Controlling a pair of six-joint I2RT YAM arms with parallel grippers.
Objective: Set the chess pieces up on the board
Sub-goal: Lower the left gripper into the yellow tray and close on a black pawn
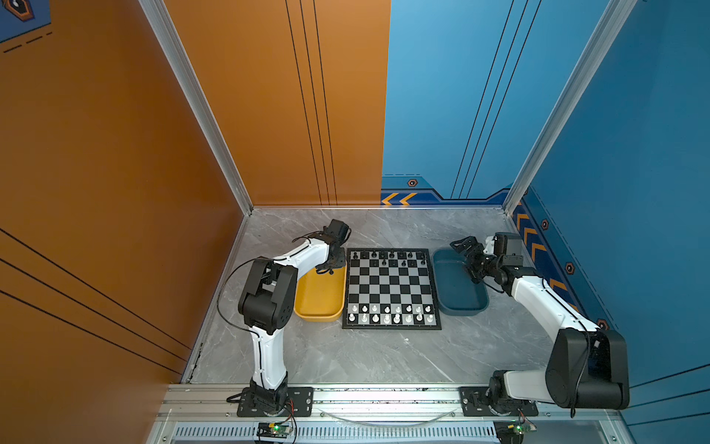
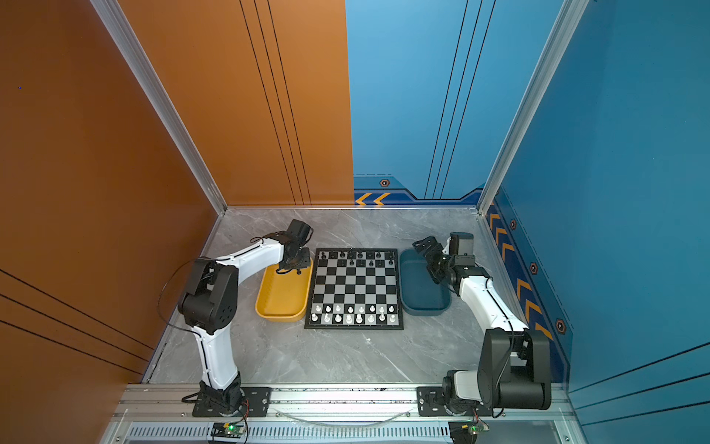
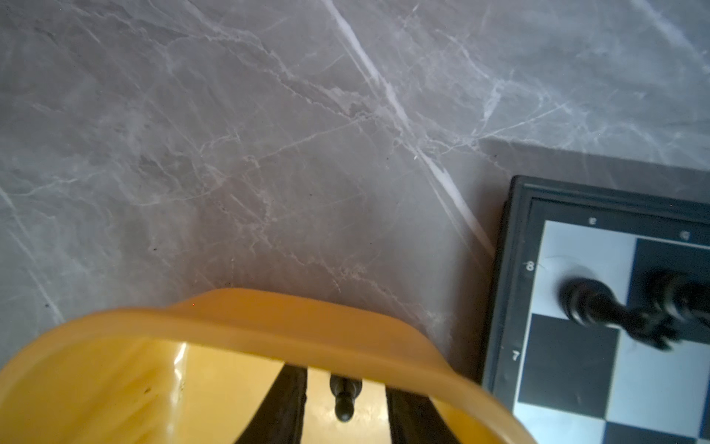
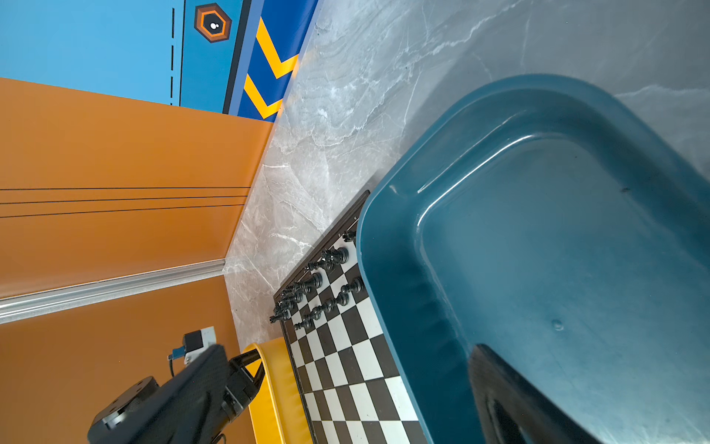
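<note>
The board point(image 1: 392, 286) lies mid-table, with black chess pieces point(image 1: 392, 255) along its two far rows and white chessmen point(image 1: 388, 313) on the two near rows. My left gripper point(image 1: 331, 269) reaches down into the far end of the yellow tray point(image 1: 320, 300). In the left wrist view a black pawn point(image 3: 344, 396) lies on the tray floor between the fingers point(image 3: 286, 407). There is a gap on each side of it, so the left gripper point(image 3: 345, 407) is still partly open. My right gripper point(image 1: 466, 259) hovers open over the far end of the blue tray point(image 1: 459, 296), holding nothing.
The yellow tray's rim point(image 3: 269, 319) hides the fingers' tips and the pawn's base. The board's far left corner holds two black pieces point(image 3: 588, 303) close beside the tray. The blue tray point(image 4: 557, 250) touches the board's right edge. Walls stand at left, back and right.
</note>
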